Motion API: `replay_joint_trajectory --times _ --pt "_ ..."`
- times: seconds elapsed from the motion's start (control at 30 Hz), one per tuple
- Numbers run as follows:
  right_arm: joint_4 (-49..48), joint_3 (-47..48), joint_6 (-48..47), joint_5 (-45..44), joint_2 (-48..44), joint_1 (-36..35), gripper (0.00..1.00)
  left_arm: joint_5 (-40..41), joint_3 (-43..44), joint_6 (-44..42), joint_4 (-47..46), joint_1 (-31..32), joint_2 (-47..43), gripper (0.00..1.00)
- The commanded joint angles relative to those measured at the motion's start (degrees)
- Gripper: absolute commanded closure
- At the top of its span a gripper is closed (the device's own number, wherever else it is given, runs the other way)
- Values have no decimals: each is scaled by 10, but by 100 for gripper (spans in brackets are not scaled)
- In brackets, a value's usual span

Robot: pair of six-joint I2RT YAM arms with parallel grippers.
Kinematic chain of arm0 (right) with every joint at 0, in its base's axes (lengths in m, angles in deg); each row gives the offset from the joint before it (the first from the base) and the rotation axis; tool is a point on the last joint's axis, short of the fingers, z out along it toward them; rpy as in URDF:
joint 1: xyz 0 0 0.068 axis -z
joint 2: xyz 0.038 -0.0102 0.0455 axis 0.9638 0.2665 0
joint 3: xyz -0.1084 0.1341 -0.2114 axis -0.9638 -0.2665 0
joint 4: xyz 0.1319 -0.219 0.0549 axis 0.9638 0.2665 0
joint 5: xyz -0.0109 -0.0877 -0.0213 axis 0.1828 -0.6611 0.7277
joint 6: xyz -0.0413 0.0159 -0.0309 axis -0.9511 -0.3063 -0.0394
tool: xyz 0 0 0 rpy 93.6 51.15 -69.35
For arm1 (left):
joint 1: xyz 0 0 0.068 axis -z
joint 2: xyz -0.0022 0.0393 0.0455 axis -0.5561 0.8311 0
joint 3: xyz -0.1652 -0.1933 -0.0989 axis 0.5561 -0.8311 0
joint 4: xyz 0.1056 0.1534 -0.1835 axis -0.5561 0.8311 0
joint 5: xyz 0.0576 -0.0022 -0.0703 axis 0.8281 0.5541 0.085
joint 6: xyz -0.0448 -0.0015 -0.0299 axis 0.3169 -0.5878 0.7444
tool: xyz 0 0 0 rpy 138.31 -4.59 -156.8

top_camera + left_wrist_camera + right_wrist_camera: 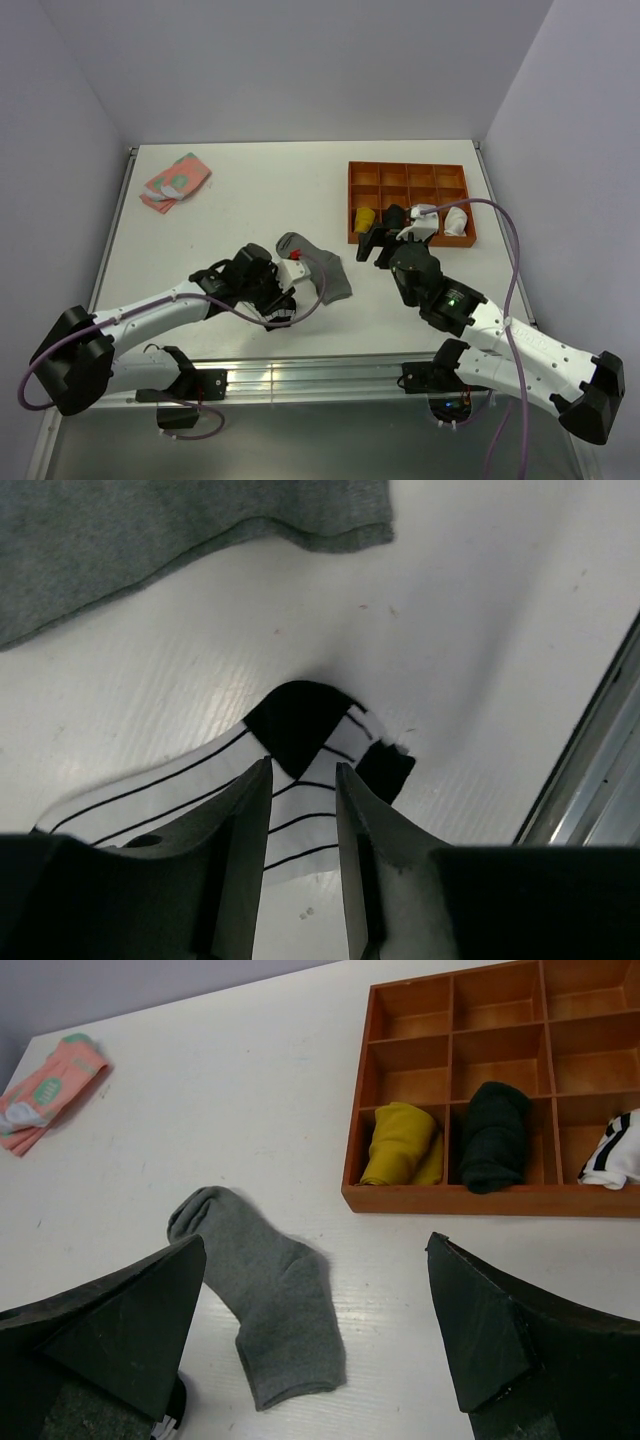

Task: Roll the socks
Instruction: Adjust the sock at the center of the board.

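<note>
Directly between the left jaws lies the striped sock (300,730).

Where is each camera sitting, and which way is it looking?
Top external: above and behind, facing down at the table; left arm and right arm show.
Left wrist: on the left arm, facing down at the striped sock; left end effector shows.
Right wrist: on the right arm, facing over the grey sock toward the orange tray; right end effector shows.
Shared: all three see the grey sock.

Bright even overhead light, soft shadows, near edges blurred
</note>
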Motion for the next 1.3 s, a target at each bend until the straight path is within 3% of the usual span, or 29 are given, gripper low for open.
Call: replay_joint_trajectory --times 0.0,0.17,0.27,0.67,1.27 --pt "5 1 -4 -21 -16 -1 2 15 36 2 -3 -38 -8 62" --pt "9 -3 -8 -22 -30 -1 2 -15 56 -41 60 -137 25 59" --pt "9 -5 -7 -21 -36 -2 2 -30 55 -42 64 -158 42 57" --pt "37 -11 -6 -31 -67 -2 2 -48 79 -80 129 -191 124 57" --pt "44 19 -36 -57 -50 -2 0 -45 213 -52 66 -237 278 59"
